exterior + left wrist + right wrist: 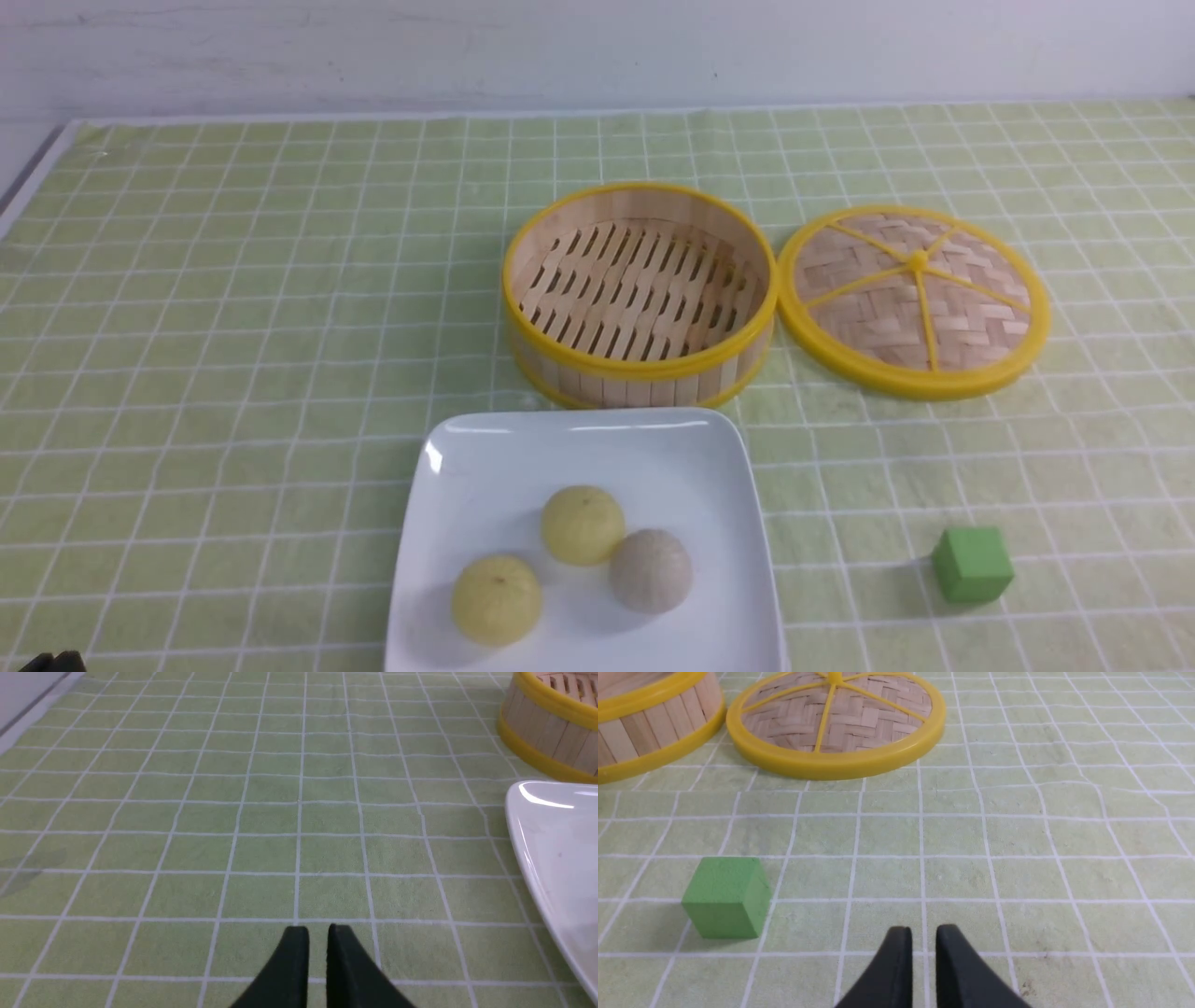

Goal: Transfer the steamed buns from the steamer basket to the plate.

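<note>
Basically done: the steamer basket (640, 297) sits empty, slatted floor bare, and all three buns (583, 525) rest on the plate (485, 448) just in front of it, two yellow, one grey-beige (651, 570). My left gripper (317, 942) hangs over bare cloth near the plate's edge, fingers nearly together, holding nothing. My right gripper (923, 945) is the same, low near the green cube (725, 897), the lid (836, 718) beyond. I judge no transfer is left; next I just keep both arms clear.

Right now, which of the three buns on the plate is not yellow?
The grey-beige bun, nearest the green cube. The other two buns on the plate are pale yellow.
</note>
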`<state>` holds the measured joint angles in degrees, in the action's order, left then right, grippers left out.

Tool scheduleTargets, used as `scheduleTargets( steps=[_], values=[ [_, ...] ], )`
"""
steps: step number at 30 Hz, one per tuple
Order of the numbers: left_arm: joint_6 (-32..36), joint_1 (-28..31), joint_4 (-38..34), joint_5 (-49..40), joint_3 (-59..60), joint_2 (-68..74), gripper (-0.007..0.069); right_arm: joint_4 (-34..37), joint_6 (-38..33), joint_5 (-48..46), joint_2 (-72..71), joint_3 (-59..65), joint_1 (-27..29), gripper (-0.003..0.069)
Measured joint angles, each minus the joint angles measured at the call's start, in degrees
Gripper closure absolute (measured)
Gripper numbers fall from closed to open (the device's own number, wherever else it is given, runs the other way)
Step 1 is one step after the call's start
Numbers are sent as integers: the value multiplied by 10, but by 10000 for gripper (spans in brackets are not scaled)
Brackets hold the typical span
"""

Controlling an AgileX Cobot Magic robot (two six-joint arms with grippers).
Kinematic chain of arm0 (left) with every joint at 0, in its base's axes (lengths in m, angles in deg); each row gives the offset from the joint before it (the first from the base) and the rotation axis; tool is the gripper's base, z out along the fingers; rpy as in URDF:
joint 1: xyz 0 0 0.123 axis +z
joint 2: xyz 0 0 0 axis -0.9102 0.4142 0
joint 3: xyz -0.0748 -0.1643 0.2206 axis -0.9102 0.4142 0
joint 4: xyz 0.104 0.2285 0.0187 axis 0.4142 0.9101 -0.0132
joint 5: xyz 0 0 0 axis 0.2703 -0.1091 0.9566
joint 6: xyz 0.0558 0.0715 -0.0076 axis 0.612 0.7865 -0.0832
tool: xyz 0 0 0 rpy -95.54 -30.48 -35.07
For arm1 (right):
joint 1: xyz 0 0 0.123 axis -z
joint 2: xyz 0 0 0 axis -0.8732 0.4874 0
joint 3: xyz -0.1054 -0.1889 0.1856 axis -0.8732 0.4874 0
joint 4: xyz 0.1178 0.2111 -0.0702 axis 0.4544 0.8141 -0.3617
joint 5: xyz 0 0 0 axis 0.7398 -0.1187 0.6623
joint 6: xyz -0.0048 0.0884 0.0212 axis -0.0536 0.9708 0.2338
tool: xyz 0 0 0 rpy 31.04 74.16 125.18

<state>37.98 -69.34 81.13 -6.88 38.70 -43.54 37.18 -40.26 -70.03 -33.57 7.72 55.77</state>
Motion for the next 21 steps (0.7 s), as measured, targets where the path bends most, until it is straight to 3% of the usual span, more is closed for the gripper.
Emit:
scheduleTargets(
  steps=[21],
  values=[
    [0, 0, 2, -1, 0, 0, 517, 0, 0, 0, 0, 0, 0, 533]
  ],
)
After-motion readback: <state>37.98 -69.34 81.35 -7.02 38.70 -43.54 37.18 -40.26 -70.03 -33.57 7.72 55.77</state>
